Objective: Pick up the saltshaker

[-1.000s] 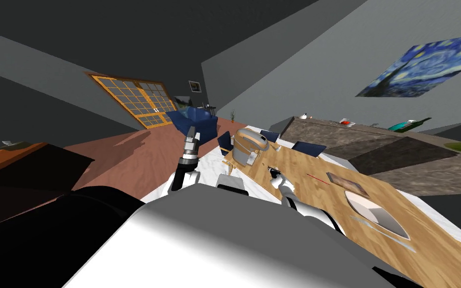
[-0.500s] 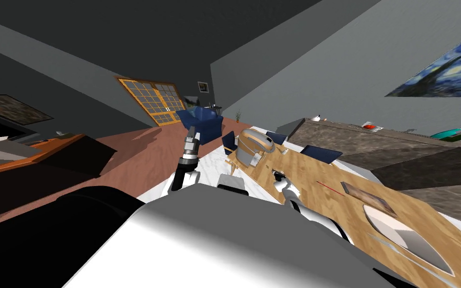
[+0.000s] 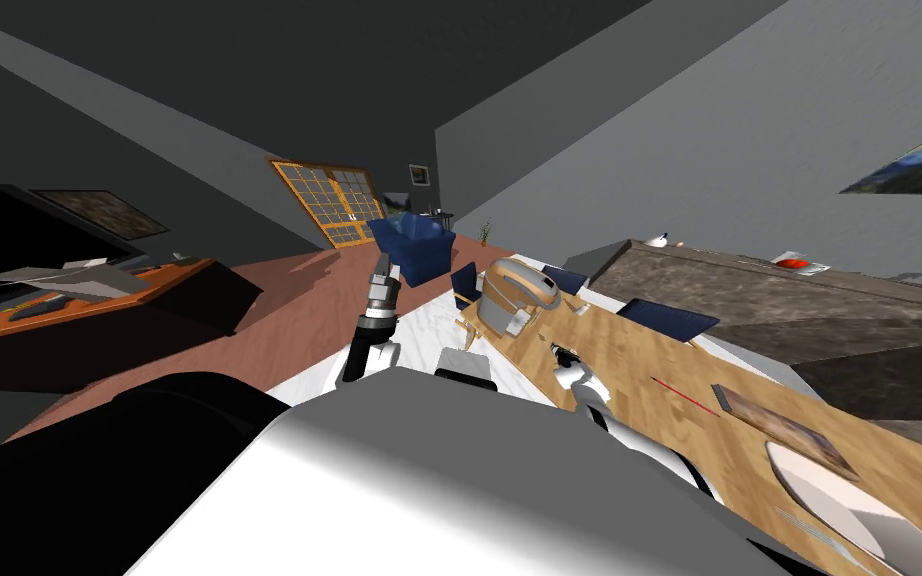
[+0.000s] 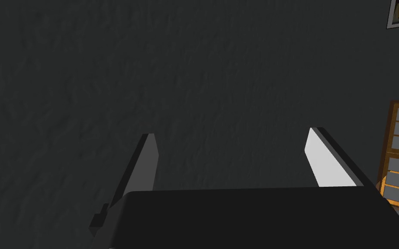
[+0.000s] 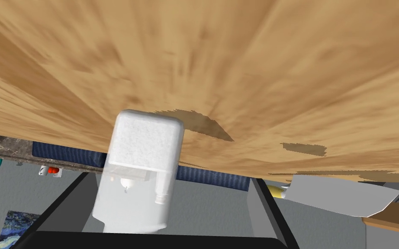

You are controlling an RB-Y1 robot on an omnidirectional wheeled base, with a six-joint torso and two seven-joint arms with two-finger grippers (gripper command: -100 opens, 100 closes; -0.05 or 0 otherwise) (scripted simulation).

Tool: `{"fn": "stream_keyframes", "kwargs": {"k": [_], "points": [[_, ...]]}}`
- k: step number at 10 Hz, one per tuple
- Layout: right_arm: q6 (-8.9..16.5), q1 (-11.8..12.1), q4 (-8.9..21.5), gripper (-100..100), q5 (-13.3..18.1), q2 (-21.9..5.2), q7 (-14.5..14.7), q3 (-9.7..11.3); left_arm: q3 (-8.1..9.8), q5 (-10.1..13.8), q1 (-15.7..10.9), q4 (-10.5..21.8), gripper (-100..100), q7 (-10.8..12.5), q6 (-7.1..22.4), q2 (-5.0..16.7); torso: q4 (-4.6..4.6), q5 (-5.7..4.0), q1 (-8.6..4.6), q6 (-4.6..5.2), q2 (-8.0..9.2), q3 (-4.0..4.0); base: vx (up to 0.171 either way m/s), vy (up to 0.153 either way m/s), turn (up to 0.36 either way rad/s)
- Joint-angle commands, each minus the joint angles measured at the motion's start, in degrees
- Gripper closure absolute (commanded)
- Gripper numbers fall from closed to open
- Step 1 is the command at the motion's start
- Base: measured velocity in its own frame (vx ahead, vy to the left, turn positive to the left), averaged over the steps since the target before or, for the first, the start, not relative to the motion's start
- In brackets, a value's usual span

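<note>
Presently the small white saltshaker (image 5: 140,173), a squarish, round-cornered body with a frosted block at one end, is seen in the right wrist view just above the light brown wooden table top (image 5: 237,65), between the two thin fingers of the right gripper (image 5: 168,177). Its shadow falls on the wood just beside it, and whether it rests on the table or is clear of it cannot be told. The fingers are spread wide, and the shaker sits much nearer one of them than the other, so no squeeze on both sides is made out. In the head view the right gripper (image 3: 561,356) is low over the table (image 3: 649,350), toward the end where a grey, tan-topped rounded appliance (image 3: 514,295) stands. The left gripper (image 3: 382,268) is held up, well off the table's side, with its blades parted and nothing between them. A broad white blade (image 5: 337,199) with a yellowish end is seen near the table's edge. The shaker is judged light and rigid, with smooth sides that could slide under thin blades, and tall enough to topple if nudged by one finger first. It is best centred and then taken by two opposite flat sides at mid-height, with moderate pressure.
</note>
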Motion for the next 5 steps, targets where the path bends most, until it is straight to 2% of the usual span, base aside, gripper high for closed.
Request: {"fn": "stream_keyframes", "kwargs": {"k": [1,2,4,5], "points": [[1.0,2.3,-2.9,-100,-2.9,-0.5,1.5,0.5,0.00,0.0,0.0,0.0,0,0.0,0.0,0.0,0.00,0.00,0.00,0.00,0.00,0.00,-0.019,-0.006,0.144],[1.0,2.3,-2.9,-100,-2.1,-0.5,1.5,0.5,0.01,0.0,0.0,0.0,0,0.0,0.0,0.0,0.00,0.00,-0.02,0.08,0.01,0.00,-0.009,-0.004,-0.042],[1.0,2.3,-2.9,-100,-3.8,-0.5,1.5,0.5,0.01,0.0,0.0,0.0,0,0.0,0.0,0.0,-0.01,0.00,-0.01,0.07,-0.04,-0.03,-0.001,0.000,-0.011],[1.0,3.9,-4.0,-100,-5.2,-1.1,3.2,-1.9,0.01,0.0,0.0,0.0,0,0.0,0.0,0.0,-0.02,0.00,0.00,0.06,-0.07,-0.04,-0.014,0.004,0.348]]}}
